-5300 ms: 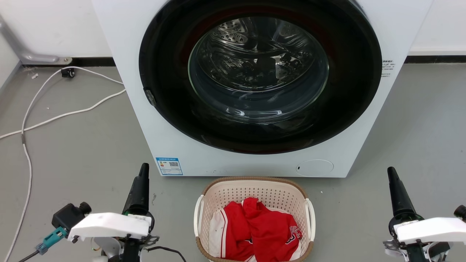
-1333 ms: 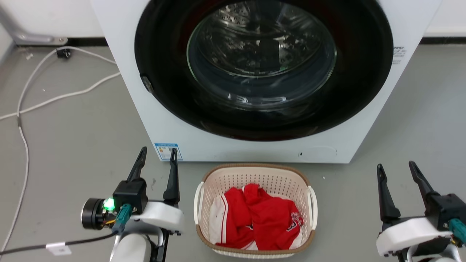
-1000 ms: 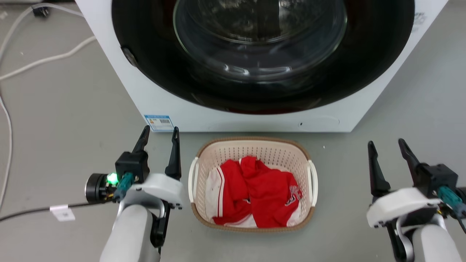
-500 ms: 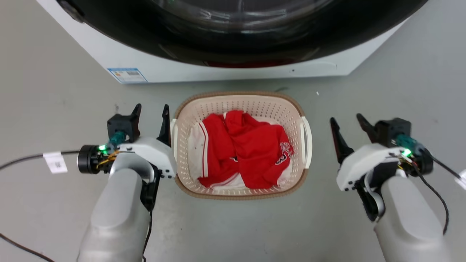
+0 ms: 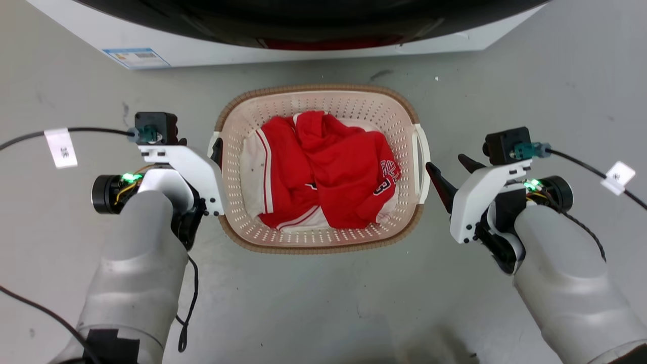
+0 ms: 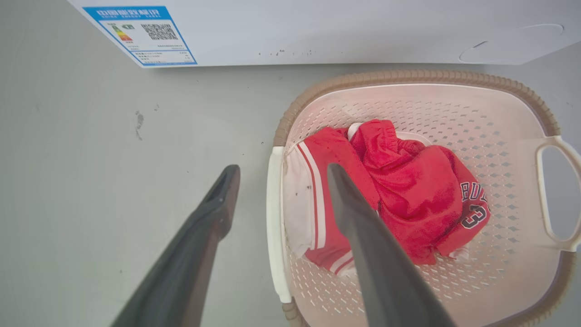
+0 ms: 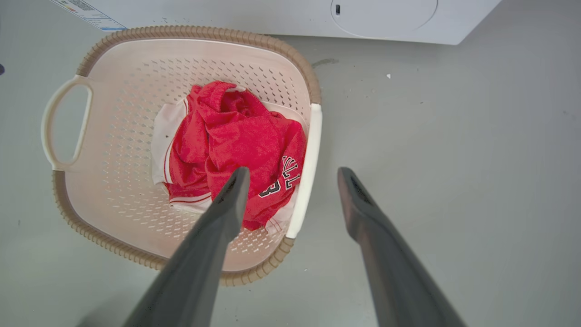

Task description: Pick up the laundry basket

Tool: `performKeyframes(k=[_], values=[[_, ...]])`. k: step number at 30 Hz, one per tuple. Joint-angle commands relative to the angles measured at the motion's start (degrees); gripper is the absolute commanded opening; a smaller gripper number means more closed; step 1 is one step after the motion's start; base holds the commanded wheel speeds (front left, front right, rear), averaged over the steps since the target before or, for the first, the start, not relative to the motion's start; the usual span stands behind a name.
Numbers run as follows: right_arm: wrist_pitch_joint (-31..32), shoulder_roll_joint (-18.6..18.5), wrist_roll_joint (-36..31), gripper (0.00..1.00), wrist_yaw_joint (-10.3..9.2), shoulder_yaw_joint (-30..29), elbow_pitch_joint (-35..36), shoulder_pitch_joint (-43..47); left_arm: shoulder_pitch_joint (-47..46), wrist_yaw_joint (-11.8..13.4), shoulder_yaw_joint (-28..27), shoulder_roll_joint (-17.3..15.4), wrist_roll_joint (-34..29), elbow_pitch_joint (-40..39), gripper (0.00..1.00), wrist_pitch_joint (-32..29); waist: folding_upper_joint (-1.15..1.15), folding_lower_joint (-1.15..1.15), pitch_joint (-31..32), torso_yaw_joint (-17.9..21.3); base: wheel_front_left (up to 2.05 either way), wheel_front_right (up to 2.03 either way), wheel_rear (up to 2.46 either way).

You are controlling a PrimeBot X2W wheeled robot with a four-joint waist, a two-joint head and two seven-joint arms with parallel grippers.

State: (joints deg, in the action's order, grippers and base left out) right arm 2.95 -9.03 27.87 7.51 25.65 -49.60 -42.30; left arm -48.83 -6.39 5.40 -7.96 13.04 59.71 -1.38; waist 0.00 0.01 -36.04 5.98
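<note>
Laundry basket (image 5: 308,248) upright on the grey floor (image 5: 323,313), mid-floor, just short of the washing machine (image 6: 317,32) along the far edge. Cream perforated walls, brown woven-look rim, a white handle at each short side. Inside, one crumpled red and white jersey (image 5: 333,167), heaped over the bottom from the left wall almost to the right, dark lettering and a number on its right fold.

Around it, from the left: black cable with a white tag (image 5: 60,147) near the floor's left edge. Then left gripper (image 6: 282,175), fingers spread wide, at the left handle (image 6: 273,227): outer finger over bare floor, inner finger at the handle. Contact with the handle unclear. Past the basket, right gripper (image 7: 292,175), spread likewise, just outside the right handle (image 7: 305,172): inner finger at its outer edge, outer finger over bare floor; contact again unclear. Farther right, second cable tag (image 5: 615,177).

Behind, along the machine's white base: blue-edged label (image 6: 140,34) at the lower left corner, round flap (image 7: 383,13) toward the lower right.
</note>
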Motion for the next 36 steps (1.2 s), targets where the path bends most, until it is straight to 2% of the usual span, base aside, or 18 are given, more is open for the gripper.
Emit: performKeyframes(k=[1,6,14,36], values=[[0.13,-0.32,0.55,1.0,-0.03,0.45,-0.31,-0.97,-0.85,-0.05,0.12,-0.23,0.35,0.26,1.0,-0.17,0.0,-0.01,-0.8,0.21,0.0,0.0,0.0],[0.81,-1.4,5.11,1.0,-0.03,5.79,-2.38,-4.24,-3.65,-0.52,0.74,-0.82,1.06,3.3,1.0,-3.06,0.0,-0.01,-3.21,0.43,0.0,0.0,0.0],[1.07,-2.33,10.39,1.0,-0.03,12.74,-6.51,-8.45,-6.72,-0.67,1.52,-0.93,1.74,6.54,1.0,-4.19,0.0,-0.01,-6.73,0.4,0.0,0.0,0.0],[-1.3,-0.61,21.11,1.0,-0.03,23.25,-13.56,-15.86,-12.17,0.17,3.1,-0.03,2.84,11.73,1.0,-3.82,0.0,-0.01,-13.46,0.11,0.0,0.0,0.0]])
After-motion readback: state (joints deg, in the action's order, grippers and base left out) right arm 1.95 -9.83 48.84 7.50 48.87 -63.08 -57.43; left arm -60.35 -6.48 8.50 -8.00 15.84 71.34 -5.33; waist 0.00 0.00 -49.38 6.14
